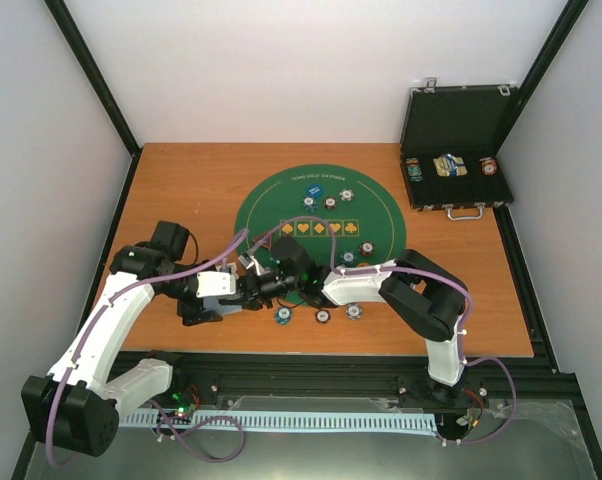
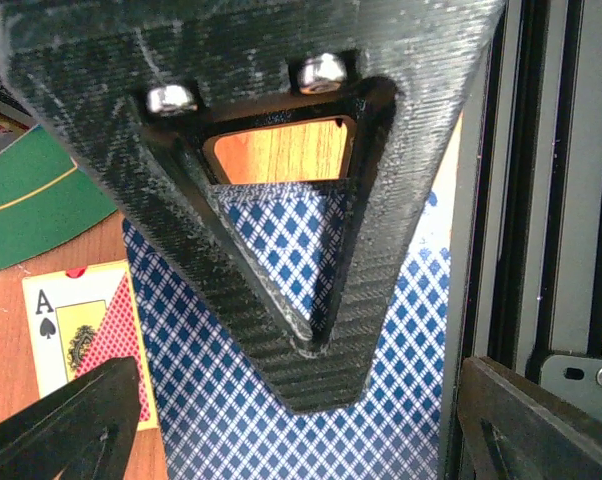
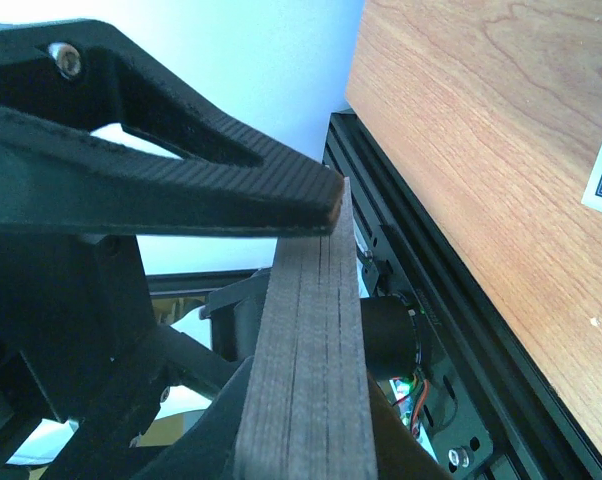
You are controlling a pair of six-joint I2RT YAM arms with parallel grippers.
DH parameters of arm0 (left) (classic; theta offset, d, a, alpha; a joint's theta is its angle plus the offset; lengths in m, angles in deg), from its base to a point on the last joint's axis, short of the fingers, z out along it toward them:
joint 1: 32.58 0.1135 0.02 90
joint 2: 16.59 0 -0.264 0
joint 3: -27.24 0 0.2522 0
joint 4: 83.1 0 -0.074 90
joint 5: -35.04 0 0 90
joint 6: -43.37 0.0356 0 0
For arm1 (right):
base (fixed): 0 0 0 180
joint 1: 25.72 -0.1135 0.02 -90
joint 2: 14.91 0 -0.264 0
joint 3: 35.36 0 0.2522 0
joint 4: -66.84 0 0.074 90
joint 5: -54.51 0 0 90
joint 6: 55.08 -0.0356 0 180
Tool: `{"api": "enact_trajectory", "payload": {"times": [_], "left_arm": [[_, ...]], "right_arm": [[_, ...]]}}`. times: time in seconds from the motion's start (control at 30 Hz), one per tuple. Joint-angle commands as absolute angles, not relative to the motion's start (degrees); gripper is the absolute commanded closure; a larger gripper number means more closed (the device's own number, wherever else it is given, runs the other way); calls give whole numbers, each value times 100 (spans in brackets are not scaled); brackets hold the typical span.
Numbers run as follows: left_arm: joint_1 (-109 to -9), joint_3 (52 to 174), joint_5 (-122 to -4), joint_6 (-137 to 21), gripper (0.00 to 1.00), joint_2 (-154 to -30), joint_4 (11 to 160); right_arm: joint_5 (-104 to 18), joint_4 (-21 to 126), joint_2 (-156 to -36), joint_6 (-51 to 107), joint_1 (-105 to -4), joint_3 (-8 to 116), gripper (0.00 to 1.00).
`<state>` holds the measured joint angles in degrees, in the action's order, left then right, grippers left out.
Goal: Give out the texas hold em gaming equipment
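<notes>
The green mat lies mid-bench. Small white lettering along its far rim looks like "TEXAS HOLD EM POKER", and a row of yellow suit symbols runs across its middle.

At the mat's near edge the two arms meet. The right pincer is clamped on a deck of cards, one finger on top of the stack and the other beneath it. The deck is held off the bench, and the top card shows a blue diamond-patterned back.

The left pincer faces that deck with its jaws wide apart and nothing clamped between them. Just beside the deck, off the mat, an ace of spades lies face up, marked "A" above a black spade.

Three poker chips sit just off the mat's near edge. More chips rest on the mat's far part and near its right rim.

Beyond the mat's far right stands an open black case.
</notes>
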<state>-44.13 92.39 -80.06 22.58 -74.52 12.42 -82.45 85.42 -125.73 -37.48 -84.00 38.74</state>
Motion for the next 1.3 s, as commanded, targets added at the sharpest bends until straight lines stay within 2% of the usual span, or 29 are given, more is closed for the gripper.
{"api": "enact_trajectory", "payload": {"times": [0.0,0.17,0.3,0.37,0.7,1.0,1.27], "left_arm": [[-4444,9263,-8133,2350,12,-7475,1148],[-4446,9230,-8149,2366,14,-7474,1065],[-4444,9218,-8245,2426,2,-7405,973],[-4444,9208,-8316,2447,0,-7357,954],[-4444,9364,-8504,2022,2,-7497,983],[-4444,9751,-9018,1457,0,-7388,1054],[-4445,9859,-9015,1783,4,-7632,679]], "right_arm": [[-8294,8718,-12380,-3723,-8455,4027,97],[-8321,8778,-12404,-3750,-8457,4050,97],[-8337,8807,-12389,-3746,-8455,4068,97],[-8355,8815,-12381,-3731,-8453,4076,97],[-8441,9092,-12281,-3707,-8447,3881,97],[-8470,9348,-11979,-3669,-8320,3510,97],[-8542,9459,-11886,-3690,-8312,3405,97]]}}
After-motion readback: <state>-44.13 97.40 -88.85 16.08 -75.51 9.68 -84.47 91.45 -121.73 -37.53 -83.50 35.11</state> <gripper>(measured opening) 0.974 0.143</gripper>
